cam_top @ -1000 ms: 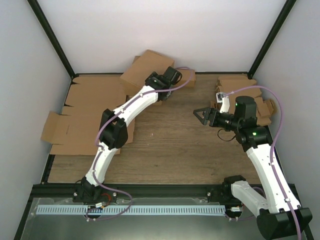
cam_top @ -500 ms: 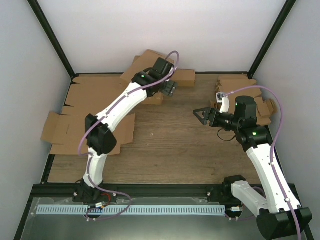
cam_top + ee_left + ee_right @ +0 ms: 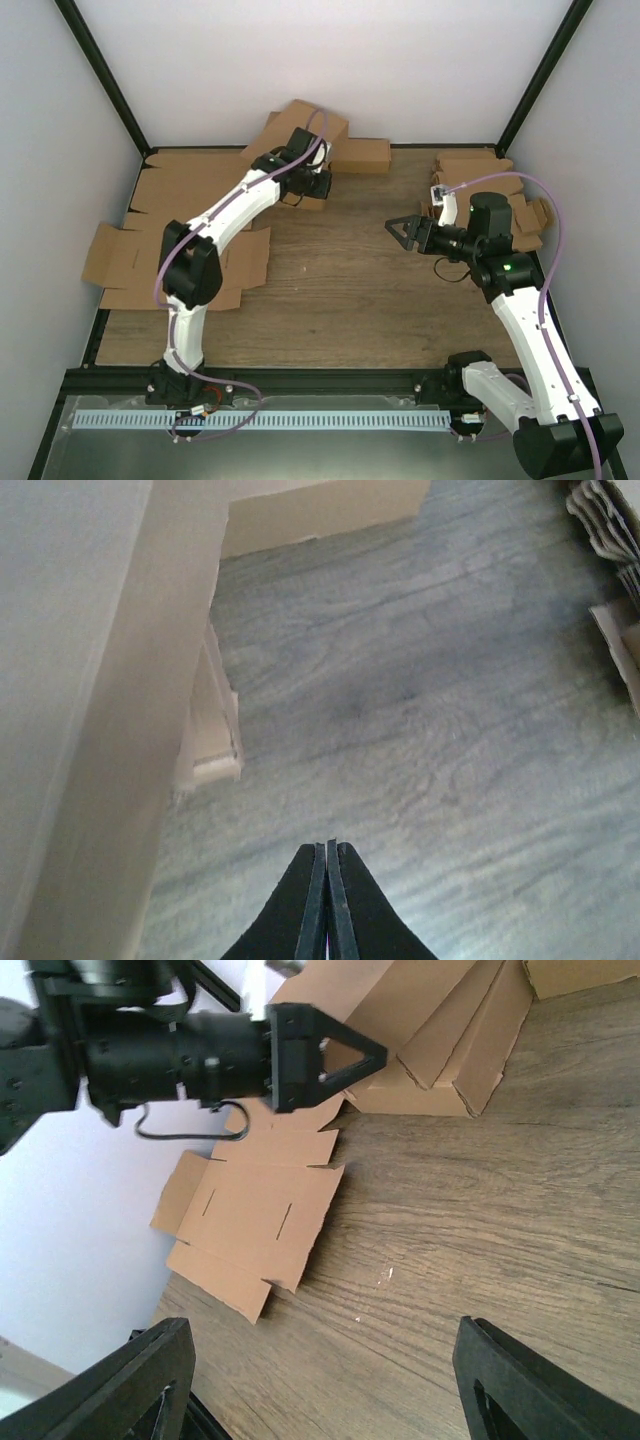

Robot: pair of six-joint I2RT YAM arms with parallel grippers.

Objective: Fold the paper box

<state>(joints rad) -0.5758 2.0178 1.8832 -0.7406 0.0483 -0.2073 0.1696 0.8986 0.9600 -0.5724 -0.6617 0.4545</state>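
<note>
My left gripper (image 3: 327, 848) is clenched on nothing. Its two black fingers are pressed flat together with only wood grain beneath, and I read that as deliberate: pinched to a blade, it can push or tuck a panel where spread fingers would snag. The arm is stretched to the back of the wooden table (image 3: 340, 280), which puts this blade just beside the paper box (image 3: 295, 125), the large plain brown cardboard mailer that seems to lean on the white wall at the table's back edge. My right gripper (image 3: 398, 232) is spread wide and empty, hovering over the middle of the table well apart from the box and facing it. I judge it is parked there so as not to crowd the left arm, ready to brace a wall if needed. From the right wrist the box looks partly made, with several long brown panels tilted and overlapping rather than closed square, so folding seems unfinished. From the left wrist a tall tan panel fills the left side, blurred by nearness, with a small side flap (image 3: 215, 730) hanging loose below it; I cannot tell whether my fingers touch that panel. The small short brown cardboard box (image 3: 362, 153) stands just right of the mailer, and flat brown cardboard blanks (image 3: 150, 235) lie to its left.
</note>
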